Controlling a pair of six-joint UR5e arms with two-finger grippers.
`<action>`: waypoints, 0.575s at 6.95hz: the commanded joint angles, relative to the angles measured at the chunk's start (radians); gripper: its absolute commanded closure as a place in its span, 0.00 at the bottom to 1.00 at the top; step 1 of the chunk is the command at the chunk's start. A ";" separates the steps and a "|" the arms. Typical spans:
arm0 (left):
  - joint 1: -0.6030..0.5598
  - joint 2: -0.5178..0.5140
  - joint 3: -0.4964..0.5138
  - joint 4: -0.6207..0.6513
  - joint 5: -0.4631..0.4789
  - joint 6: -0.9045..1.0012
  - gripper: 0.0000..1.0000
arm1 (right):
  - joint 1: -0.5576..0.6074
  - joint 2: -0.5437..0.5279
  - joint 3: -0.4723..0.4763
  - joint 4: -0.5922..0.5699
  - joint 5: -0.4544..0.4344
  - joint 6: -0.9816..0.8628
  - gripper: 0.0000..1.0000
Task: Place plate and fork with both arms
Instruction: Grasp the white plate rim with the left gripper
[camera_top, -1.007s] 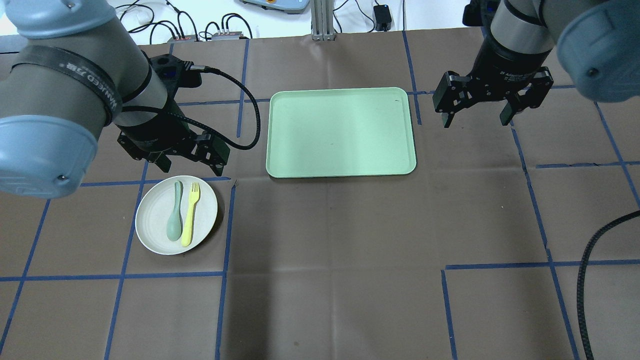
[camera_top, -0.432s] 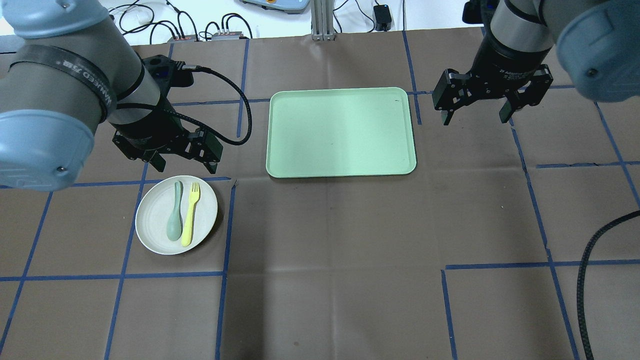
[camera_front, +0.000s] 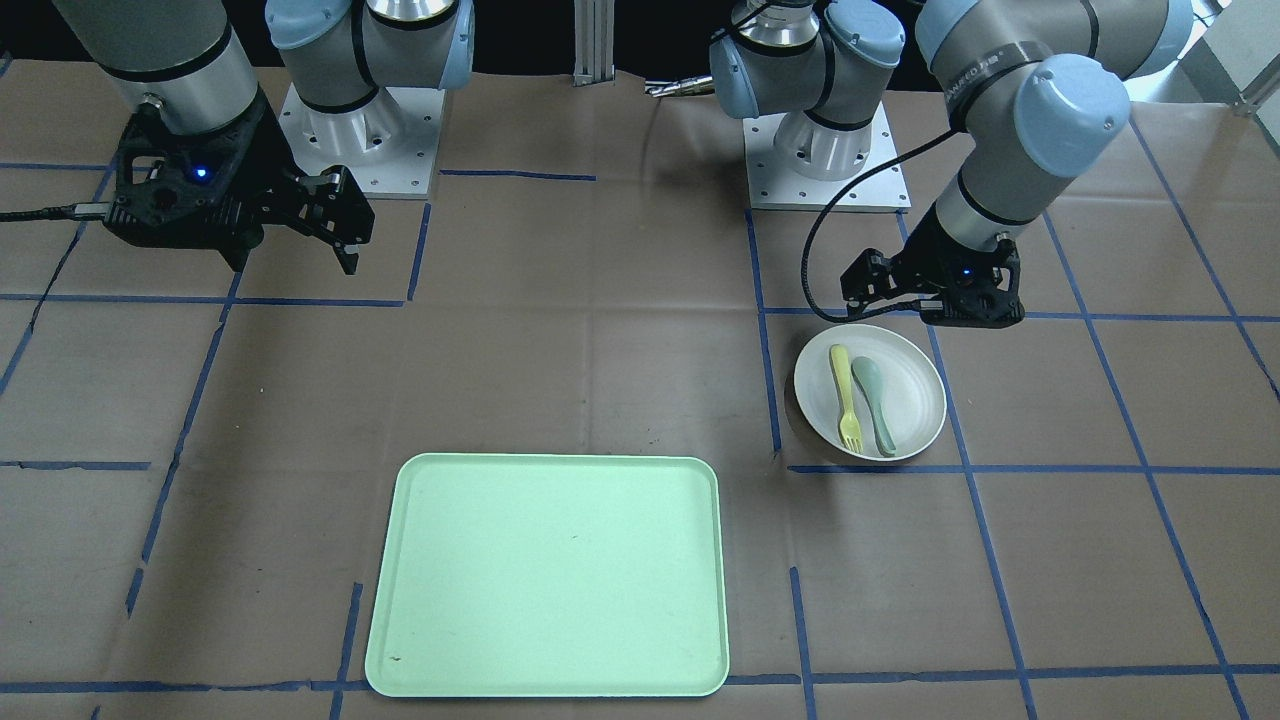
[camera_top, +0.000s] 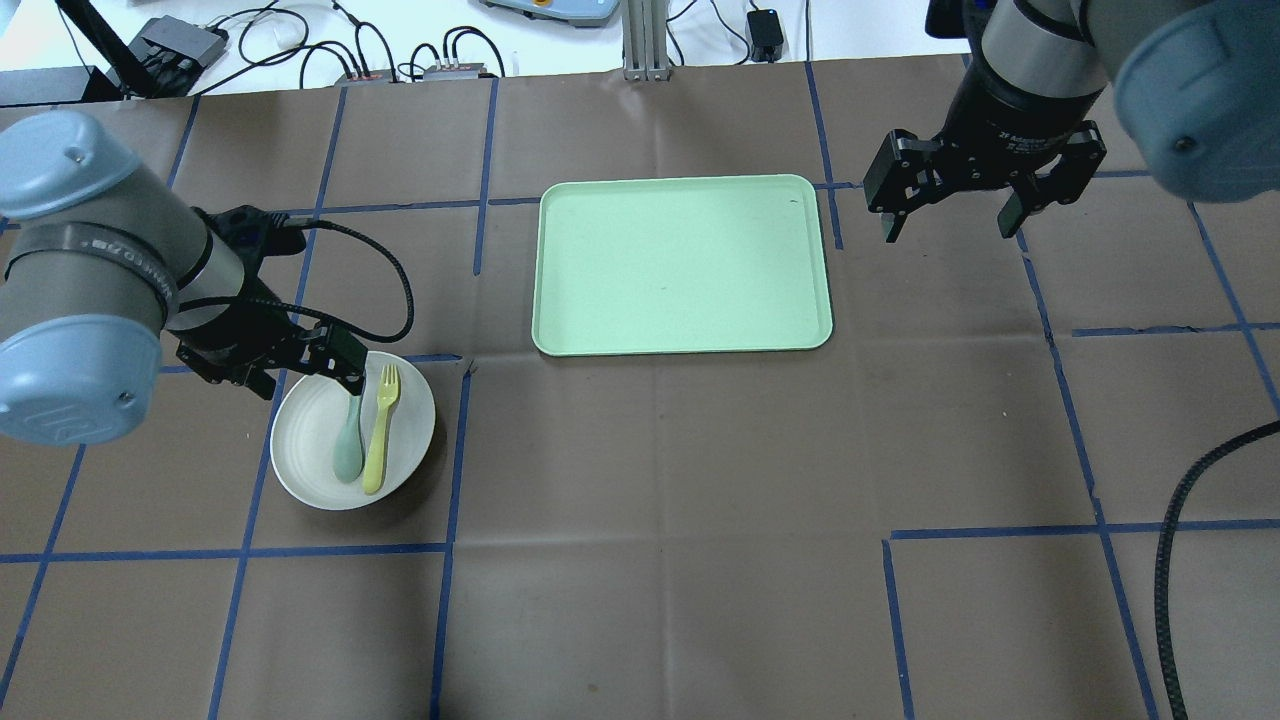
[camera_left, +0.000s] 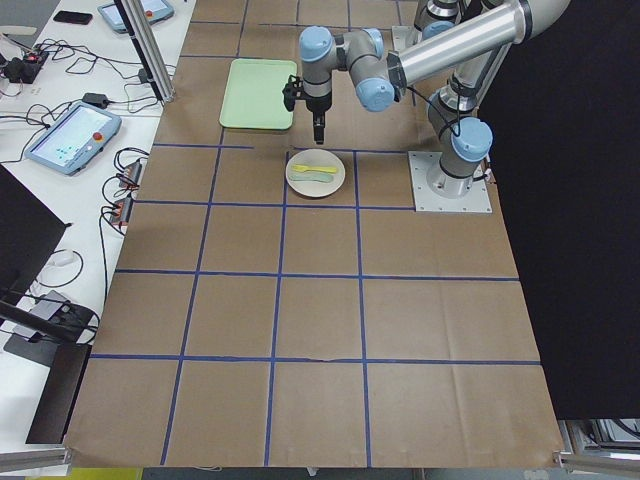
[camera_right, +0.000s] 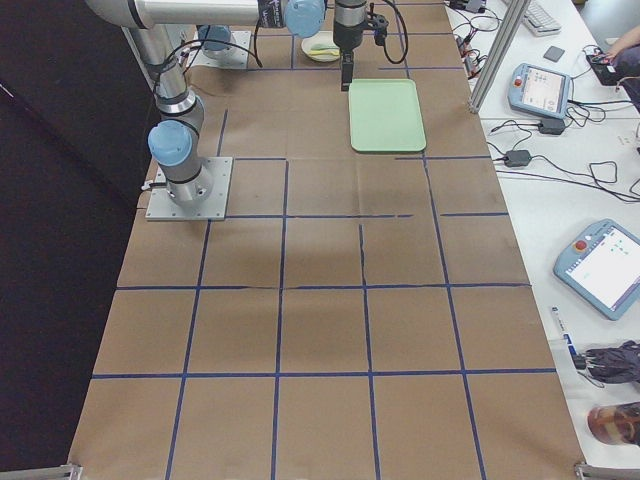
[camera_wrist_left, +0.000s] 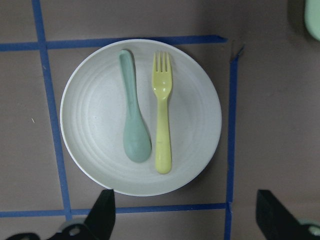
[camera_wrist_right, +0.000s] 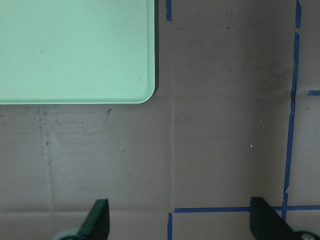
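Note:
The off-white plate (camera_top: 300, 455) sits on the table at my left, with the pale-yellow fork (camera_top: 380, 432) lying in it beside a grey-green spoon (camera_top: 349, 440). In the left wrist view the plate (camera_wrist_left: 95, 115) fills the middle, the fork (camera_wrist_left: 162, 115) right of the spoon (camera_wrist_left: 132, 117). My left gripper (camera_top: 307, 378) is open and empty, high over the plate's far rim, its fingers (camera_wrist_left: 102, 215) apart just outside the rim. It also shows in the front view (camera_front: 930, 305) beside the plate (camera_front: 912, 378). My right gripper (camera_top: 950, 215) is open and empty, right of the tray.
A rectangular light-green tray (camera_top: 680, 265) lies at the table's far middle; its corner shows in the right wrist view (camera_wrist_right: 75, 50). Blue tape lines cross the brown table cover. Cables and boxes lie beyond the far edge. A black cable (camera_top: 1175, 560) hangs at the right.
My left arm has come down and toward the plate, so its gripper now is high over the plate's far rim. My right gripper has shifted slightly farther away. Plate, fork and spoon have not moved.

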 joint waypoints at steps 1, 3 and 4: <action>0.086 -0.093 -0.028 0.158 -0.078 0.139 0.00 | 0.004 -0.001 0.005 -0.003 -0.003 0.003 0.00; 0.146 -0.226 -0.027 0.329 -0.084 0.305 0.01 | 0.004 0.002 0.008 -0.005 -0.001 0.005 0.00; 0.213 -0.240 -0.030 0.325 -0.086 0.353 0.01 | 0.004 -0.007 0.005 -0.005 0.000 0.012 0.00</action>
